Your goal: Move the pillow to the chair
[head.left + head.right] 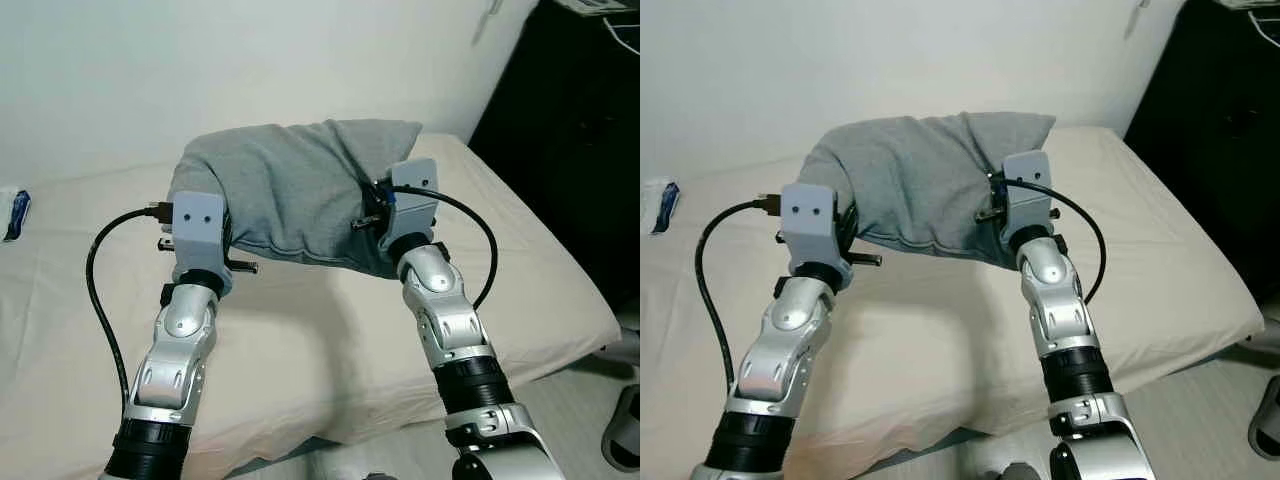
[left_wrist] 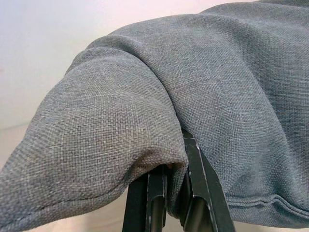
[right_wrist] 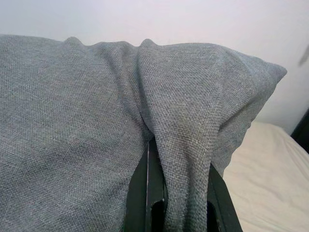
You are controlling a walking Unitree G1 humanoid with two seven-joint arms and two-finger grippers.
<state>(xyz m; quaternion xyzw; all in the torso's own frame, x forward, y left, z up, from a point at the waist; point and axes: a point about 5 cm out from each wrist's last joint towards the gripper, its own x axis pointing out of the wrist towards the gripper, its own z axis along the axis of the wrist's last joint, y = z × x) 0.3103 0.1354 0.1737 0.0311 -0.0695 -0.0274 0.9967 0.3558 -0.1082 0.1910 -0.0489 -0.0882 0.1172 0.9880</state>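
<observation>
We're gripping the grey pillow (image 1: 290,190) at both ends: left gripper (image 2: 166,193) and right gripper (image 3: 169,193) each pinching fabric. It's hanging lifted above the bed (image 1: 330,340). Carrying to the chair remains.

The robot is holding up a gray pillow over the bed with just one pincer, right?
Not quite: both pincers hold it. The wrist views show the left pincer and the right pincer each pinching the gray pillow above the bed.
</observation>
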